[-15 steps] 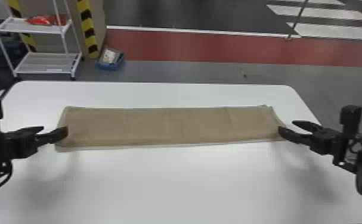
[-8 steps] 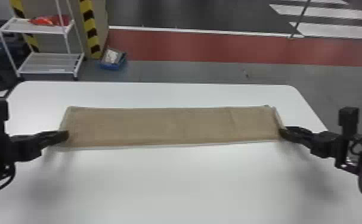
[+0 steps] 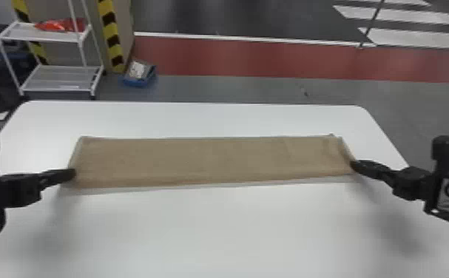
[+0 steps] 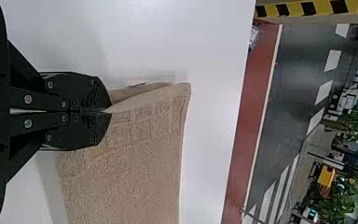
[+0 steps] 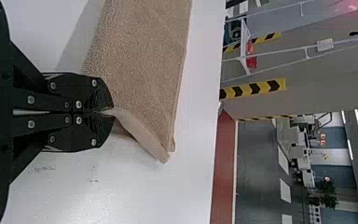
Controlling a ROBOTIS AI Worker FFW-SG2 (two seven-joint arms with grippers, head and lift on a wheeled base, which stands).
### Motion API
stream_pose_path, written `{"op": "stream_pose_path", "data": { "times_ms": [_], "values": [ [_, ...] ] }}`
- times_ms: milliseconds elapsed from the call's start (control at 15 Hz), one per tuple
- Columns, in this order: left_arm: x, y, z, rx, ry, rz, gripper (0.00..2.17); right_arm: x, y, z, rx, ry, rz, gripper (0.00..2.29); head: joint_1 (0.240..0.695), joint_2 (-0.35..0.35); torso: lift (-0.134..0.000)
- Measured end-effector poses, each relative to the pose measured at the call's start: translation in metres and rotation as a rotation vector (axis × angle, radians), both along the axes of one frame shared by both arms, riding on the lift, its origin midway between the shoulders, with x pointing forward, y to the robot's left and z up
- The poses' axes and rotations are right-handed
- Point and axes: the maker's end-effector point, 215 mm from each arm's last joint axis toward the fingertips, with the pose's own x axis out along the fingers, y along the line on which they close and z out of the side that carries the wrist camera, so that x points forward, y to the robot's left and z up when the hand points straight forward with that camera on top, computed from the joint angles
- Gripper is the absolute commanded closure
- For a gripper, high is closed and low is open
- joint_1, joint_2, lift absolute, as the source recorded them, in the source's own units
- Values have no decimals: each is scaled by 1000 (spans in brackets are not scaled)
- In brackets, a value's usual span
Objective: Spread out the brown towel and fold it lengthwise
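Brown towel (image 3: pixel 212 159): you are seeing it lying in 1 long, narrow band across the white table, its near edge casting a faint shadow.
Towel's left end: your left gripper (image 3: pixel 72 173) is pinching it by the near corner, its 2 fingers pressing together on the cloth; in the left wrist view, a crease is running from the fingertips toward the far corner.
Towel's right end: your right gripper (image 3: pixel 353 165) is pinching the near corner there, its 2 fingers closing on the cloth, and the end edge is turning up from them.
White table (image 3: pixel 234 229): it is lying under the towel, between your 2 arms.
Beyond the table: a white rack (image 3: pixel 64 77) is holding a red packet (image 3: pixel 62 26), and a blue box (image 3: pixel 136 82) is sitting on the floor near it.
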Motion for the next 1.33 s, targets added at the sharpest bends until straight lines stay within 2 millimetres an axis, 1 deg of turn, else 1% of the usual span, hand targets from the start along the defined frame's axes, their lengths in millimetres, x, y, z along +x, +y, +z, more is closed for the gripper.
{"op": "stream_pose_path", "data": {
  "times_ms": [67,200,333,400,467,533,600,667,733,867,1000,1067,1133,1200,1267,1333],
  "values": [
    [-7,3,0,-1,9,5,1737,-8,-3,2,15,5,-3,1659,695,-114,-125],
    [-24,9,-1,0,32,14,1737,-31,-11,3,43,15,-13,1659,695,-122,-125],
    [-34,14,-1,5,35,20,1733,-50,-17,2,51,18,-22,1656,695,-127,-125],
    [-36,14,-1,6,36,21,1723,-53,-18,0,46,19,-23,1632,695,-129,-125],
    [-37,14,-2,4,35,21,1352,-54,-18,-1,40,21,-21,1268,695,-129,-125],
    [-36,10,-2,2,30,16,900,-54,-13,-4,37,26,-14,815,695,-129,-125],
    [-34,5,-1,1,20,8,282,-54,-7,-7,39,31,-7,309,695,-128,-125],
    [-33,1,1,4,11,0,-2,-53,-3,-10,37,33,-1,63,695,-127,-125],
    [-34,-1,3,12,4,-2,-2,-53,-1,-11,34,33,2,39,695,-126,-125],
    [-39,2,8,47,-12,-3,12,-51,-1,-6,23,13,5,39,695,-125,-125],
    [-41,7,14,97,-45,13,36,-45,1,12,15,-40,0,43,695,-115,-125],
    [-39,8,23,119,-87,23,66,-43,6,23,20,-67,-7,43,695,-110,-125],
    [-36,4,37,135,-151,28,66,-40,16,39,36,-97,-16,43,695,-103,-125],
    [-33,-6,52,136,-213,27,66,-37,30,54,59,-118,-22,43,695,-99,-125],
    [-30,-18,63,131,-261,30,66,-36,46,64,79,-132,-27,43,695,-96,-125],
    [-26,-33,76,127,-325,39,66,-34,69,74,96,-152,-25,43,695,-84,-125]
  ]
}}
